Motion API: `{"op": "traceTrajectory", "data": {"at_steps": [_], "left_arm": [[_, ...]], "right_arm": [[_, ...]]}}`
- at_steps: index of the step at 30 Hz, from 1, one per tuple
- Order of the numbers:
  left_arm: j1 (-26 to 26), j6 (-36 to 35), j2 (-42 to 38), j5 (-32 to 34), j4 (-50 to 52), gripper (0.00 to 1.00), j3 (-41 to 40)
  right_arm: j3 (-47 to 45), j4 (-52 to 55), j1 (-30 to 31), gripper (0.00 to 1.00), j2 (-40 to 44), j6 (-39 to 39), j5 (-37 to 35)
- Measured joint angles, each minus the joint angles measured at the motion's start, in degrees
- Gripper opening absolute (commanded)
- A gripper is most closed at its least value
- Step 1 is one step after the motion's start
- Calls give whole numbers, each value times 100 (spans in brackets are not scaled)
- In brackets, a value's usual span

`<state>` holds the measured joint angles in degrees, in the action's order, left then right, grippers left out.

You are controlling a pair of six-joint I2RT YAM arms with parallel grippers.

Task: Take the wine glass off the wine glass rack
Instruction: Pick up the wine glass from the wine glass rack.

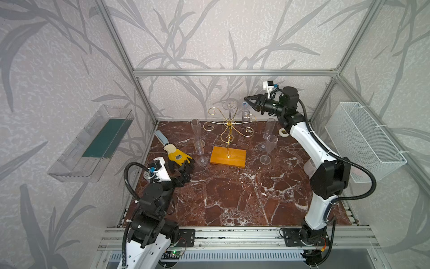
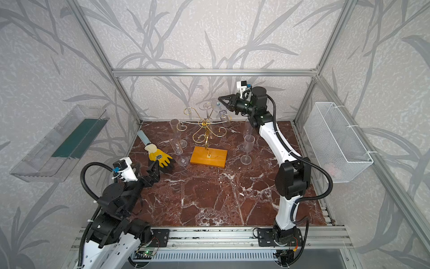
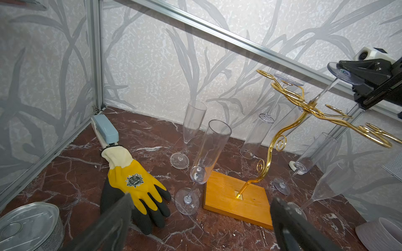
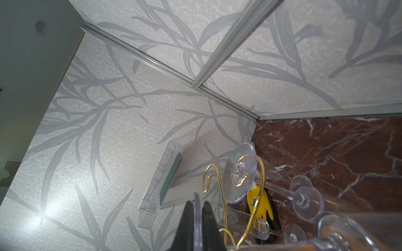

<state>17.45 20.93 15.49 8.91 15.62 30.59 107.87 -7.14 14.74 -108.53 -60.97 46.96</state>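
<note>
On marble tabletop (image 1: 232, 198) | wine glass rack (image 1: 228, 156) | leaf-patterned walls (image 1: 209, 35) | aluminium frame (image 1: 235, 72)

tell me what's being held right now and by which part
The right gripper pinches an upside-down wine glass by the edge of its foot disc; the left gripper holds nothing.

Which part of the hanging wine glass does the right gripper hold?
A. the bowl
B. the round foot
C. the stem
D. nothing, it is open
B: the right gripper is shut on the edge of the clear round glass foot, as both wrist views show.
</note>
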Motion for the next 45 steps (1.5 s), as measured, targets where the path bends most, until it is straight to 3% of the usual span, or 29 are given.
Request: {"op": "traceTrajectory", "data": {"at_steps": [8, 15, 25, 31, 39, 45], "left_arm": [[0, 127, 83, -52, 105, 99, 245], [0, 356, 616, -568, 131, 98, 925], [0, 881, 1878, -1985, -264, 95, 2044], [0, 1366, 2267, -2736, -855, 95, 2192], [0, 1803, 3067, -4024, -1364, 93, 2583], [17, 2015, 3436, -4979, -1700, 91, 2588]], "right_arm": [[1255, 957, -234, 0, -282, 1373, -186], [1613, 2157, 35, 0, 138, 3604, -682], [-920, 2133, 1552, 0, 2743, 7366, -1707], [-2065, 1818, 2284, 0, 3954, 9342, -2315], [-3303, 1773, 3097, 0, 4822, 11112, -2830], [-4280, 1777, 3851, 0, 5167, 12244, -3602]]}}
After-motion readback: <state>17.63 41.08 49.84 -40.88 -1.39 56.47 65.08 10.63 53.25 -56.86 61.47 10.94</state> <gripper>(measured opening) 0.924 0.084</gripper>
